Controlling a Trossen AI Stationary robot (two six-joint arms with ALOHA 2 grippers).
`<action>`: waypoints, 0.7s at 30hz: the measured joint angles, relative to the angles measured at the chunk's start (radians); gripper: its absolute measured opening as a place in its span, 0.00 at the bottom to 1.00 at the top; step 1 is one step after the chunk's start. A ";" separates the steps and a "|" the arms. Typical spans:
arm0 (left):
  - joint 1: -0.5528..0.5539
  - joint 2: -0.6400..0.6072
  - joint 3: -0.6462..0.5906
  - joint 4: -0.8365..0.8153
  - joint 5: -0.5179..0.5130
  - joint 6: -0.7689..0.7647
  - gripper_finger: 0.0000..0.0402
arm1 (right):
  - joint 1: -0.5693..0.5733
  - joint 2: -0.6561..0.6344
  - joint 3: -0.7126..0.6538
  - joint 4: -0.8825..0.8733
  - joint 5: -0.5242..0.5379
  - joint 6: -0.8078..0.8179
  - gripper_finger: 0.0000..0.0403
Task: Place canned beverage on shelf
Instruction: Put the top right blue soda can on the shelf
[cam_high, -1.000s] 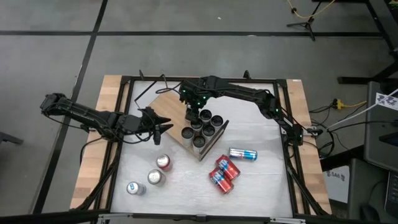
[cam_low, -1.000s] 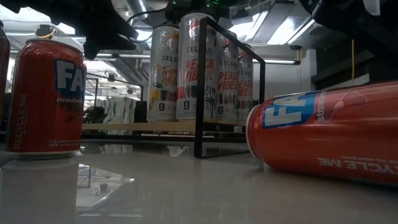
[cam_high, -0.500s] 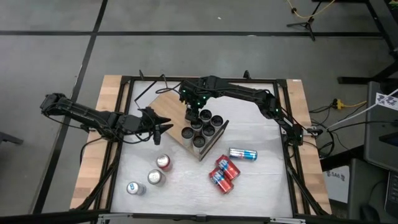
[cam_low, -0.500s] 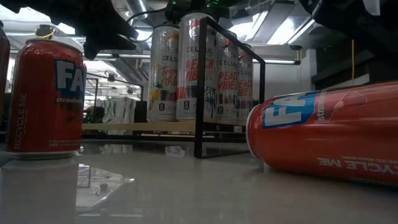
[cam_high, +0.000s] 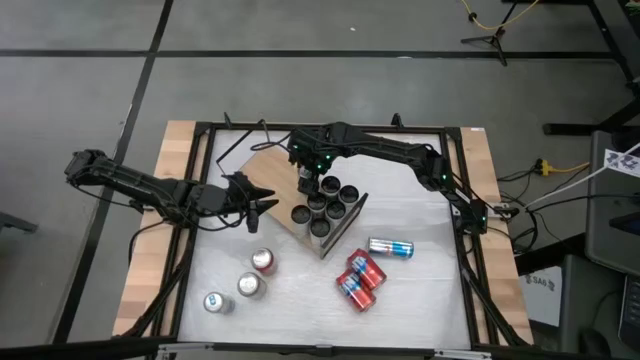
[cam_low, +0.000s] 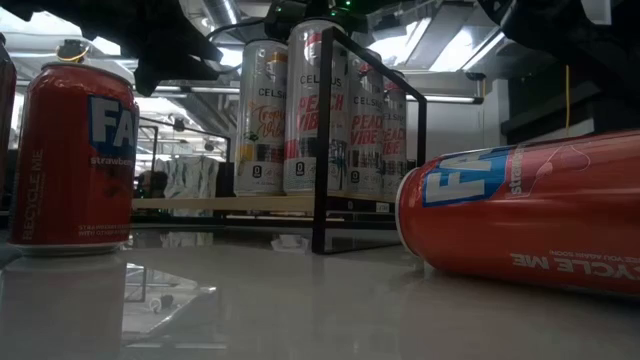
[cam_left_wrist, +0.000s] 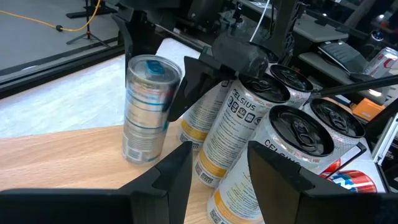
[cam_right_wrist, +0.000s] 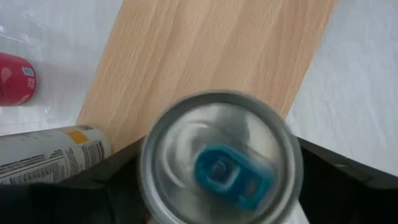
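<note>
Right hand (cam_high: 305, 176) hangs over the far end of the shelf (cam_high: 268, 165), straight above a silver can with a blue tab (cam_left_wrist: 148, 107) that stands upright on the light-wood board. In the left wrist view its dark fingers (cam_left_wrist: 198, 81) stand a little apart from the can's side, spread rather than pinching, and the right wrist view looks down onto the can's top (cam_right_wrist: 221, 158) framed between them.

Beside that can, further along the board, six tall white cans (cam_high: 325, 203) stand upright in a close cluster; the low view shows them behind the shelf's black wire frame (cam_low: 322, 140).

Left hand (cam_high: 262, 206) waits high over the desk (cam_high: 300, 290) just beside the shelf's near-left edge, pointing at the cans, its fingers (cam_left_wrist: 180, 171) parted with nothing between them.

On the white desk off the shelf, three cans (cam_high: 241, 283) stand upright toward the front left, one of them red. To the front right, two red cans (cam_high: 359, 278) lie on their sides touching each other, and a silver and blue can (cam_high: 391, 247) lies on its side just beyond them.
</note>
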 joint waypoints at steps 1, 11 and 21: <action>0.000 0.000 0.000 0.000 0.000 0.000 0.37 | 0.000 0.000 0.000 0.000 0.000 0.000 0.85; 0.000 0.000 0.000 0.000 0.000 0.000 0.37 | 0.000 -0.015 0.000 -0.001 0.000 0.000 0.90; 0.000 0.000 0.000 0.003 0.000 0.000 0.37 | 0.000 -0.067 0.001 0.002 0.001 -0.001 0.89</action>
